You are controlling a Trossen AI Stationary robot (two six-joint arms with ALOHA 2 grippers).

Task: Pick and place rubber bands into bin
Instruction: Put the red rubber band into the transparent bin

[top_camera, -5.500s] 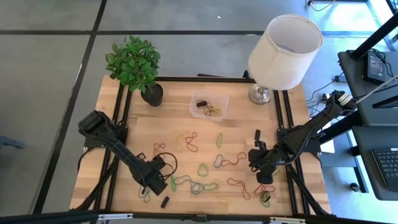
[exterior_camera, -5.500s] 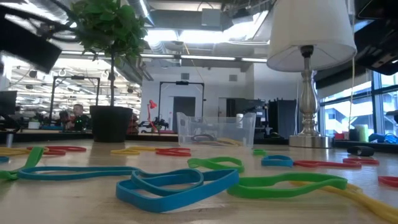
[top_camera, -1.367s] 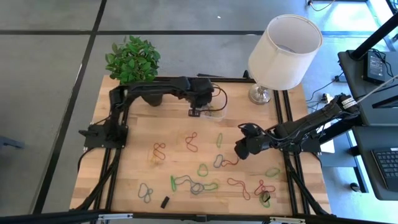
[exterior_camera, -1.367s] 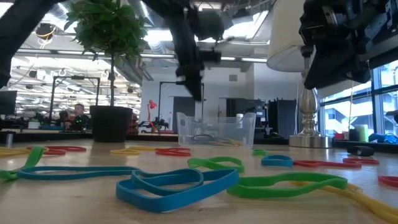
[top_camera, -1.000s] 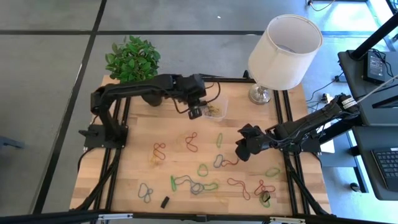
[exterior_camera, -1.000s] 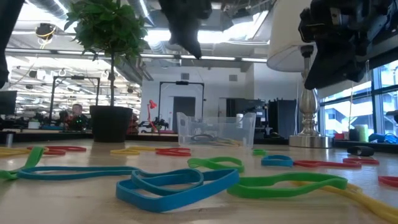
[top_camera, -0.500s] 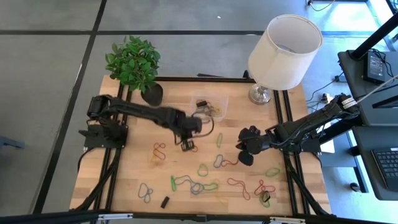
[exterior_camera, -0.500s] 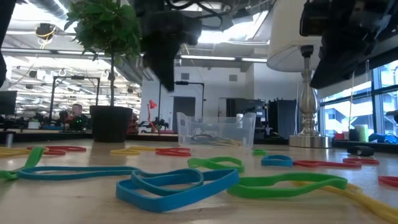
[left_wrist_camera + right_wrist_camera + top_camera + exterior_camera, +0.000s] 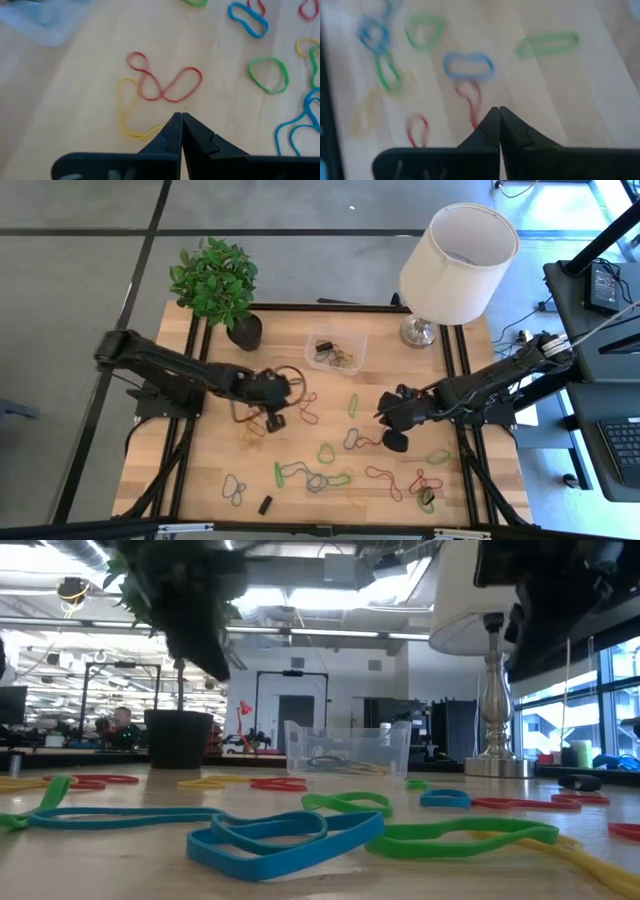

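Rubber bands in red, green, blue and yellow lie scattered flat on the wooden table (image 9: 220,470). The clear bin (image 9: 335,350) stands at the far middle with a few bands inside. My left gripper (image 9: 276,421) is shut, and nothing sits between its fingers. It hangs over a red band (image 9: 162,86) that crosses a yellow band (image 9: 126,116). My right gripper (image 9: 393,442) is shut too, with nothing between its fingers. It hangs over the end of another red band (image 9: 470,102), with a blue band (image 9: 468,66) just beyond that.
A black plant pot (image 9: 245,332) stands at the far left. A lamp (image 9: 420,330) stands at the far right, its wide shade overhanging the table. A small black block (image 9: 265,504) lies near the front edge, among more bands.
My left gripper has swung away from above the bin toward the table's near left. It has come over the red and yellow bands and stayed shut. My right gripper has shifted a little over the red band.
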